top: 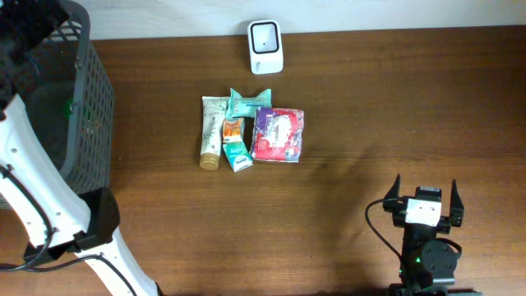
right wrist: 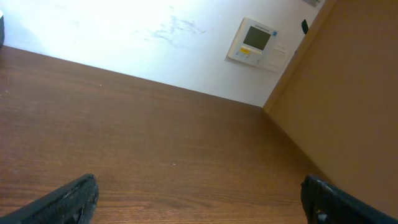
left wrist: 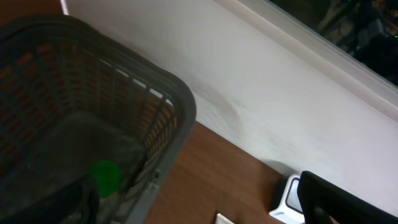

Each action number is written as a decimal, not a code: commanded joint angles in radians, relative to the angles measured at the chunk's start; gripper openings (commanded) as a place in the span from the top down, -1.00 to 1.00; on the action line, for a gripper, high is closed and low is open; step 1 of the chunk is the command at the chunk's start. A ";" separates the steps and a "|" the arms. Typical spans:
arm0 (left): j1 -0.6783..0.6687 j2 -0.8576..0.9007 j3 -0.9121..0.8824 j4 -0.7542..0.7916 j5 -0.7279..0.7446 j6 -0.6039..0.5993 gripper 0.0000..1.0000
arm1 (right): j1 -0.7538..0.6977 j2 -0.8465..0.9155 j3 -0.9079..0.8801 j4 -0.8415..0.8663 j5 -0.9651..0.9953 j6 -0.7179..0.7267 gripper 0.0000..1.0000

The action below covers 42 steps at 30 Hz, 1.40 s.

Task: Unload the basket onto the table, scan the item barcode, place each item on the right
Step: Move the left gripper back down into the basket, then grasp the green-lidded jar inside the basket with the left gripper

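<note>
Currently my right fingers (top: 394, 196) stand spread at the counter's (top: 370, 99) near edge, left fingers (left wrist: 333, 199) spread by the grey plastic mesh basket (top: 92, 107); colourful small packets (top: 275, 133) sit mid-counter, handy to the white boxy scanner (top: 265, 46).

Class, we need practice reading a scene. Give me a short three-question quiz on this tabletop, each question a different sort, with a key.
1. True or false: the right tool is gripping the red and purple packet.
2. The grey plastic mesh basket stands: A beside the white left arm; B beside the right tool; C behind the packet.
3. Which product lies nearest the basket?
Key: 1 false; 2 A; 3 the cream plastic tube with the tan cap.
</note>
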<state>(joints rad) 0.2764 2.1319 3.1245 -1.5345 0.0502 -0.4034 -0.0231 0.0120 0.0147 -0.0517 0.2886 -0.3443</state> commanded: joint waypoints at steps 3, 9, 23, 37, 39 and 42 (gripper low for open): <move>0.053 0.006 -0.002 0.005 -0.013 0.017 -1.00 | -0.005 -0.006 -0.009 -0.001 0.011 0.001 -0.97; 0.098 0.032 -0.002 0.062 -0.013 0.116 -0.93 | -0.005 -0.006 -0.009 -0.001 0.011 0.001 -0.97; 0.183 0.254 -0.265 0.185 -0.003 0.156 -0.99 | -0.005 -0.006 -0.009 -0.001 0.011 0.001 -0.97; 0.177 0.378 -0.458 0.183 0.039 0.156 -0.99 | -0.005 -0.006 -0.009 -0.001 0.011 0.001 -0.97; 0.178 0.386 -0.460 0.180 0.039 0.156 -0.98 | -0.005 -0.006 -0.009 -0.001 0.011 0.001 -0.97; 0.175 0.405 -0.461 0.149 0.039 0.156 -0.99 | -0.005 -0.006 -0.009 -0.001 0.011 0.001 -0.97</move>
<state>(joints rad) 0.4557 2.4989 2.6675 -1.3624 0.0753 -0.2676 -0.0231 0.0120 0.0147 -0.0517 0.2890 -0.3447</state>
